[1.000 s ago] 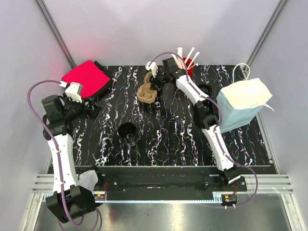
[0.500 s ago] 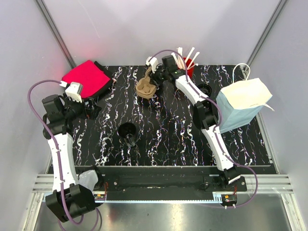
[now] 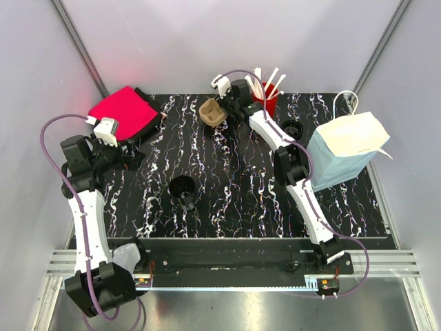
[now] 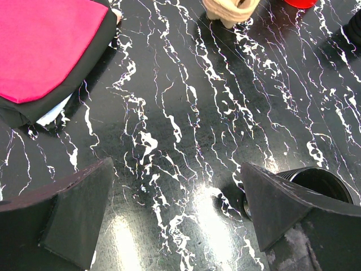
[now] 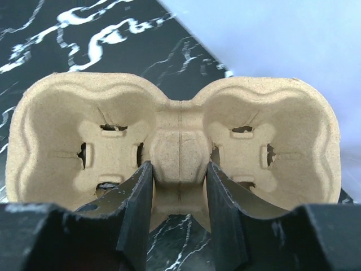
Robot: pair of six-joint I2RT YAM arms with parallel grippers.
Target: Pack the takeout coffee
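Right claw (image 5: 178, 172) lifted carrier (image 3: 212, 112) above tabletop (image 3: 241, 186).

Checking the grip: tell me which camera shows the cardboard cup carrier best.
Right wrist: the cup carrier fills the frame, both wells visible, the right gripper clamped on its centre ridge. Top external shows it small and tilted; left wrist catches only a sliver at the top edge.
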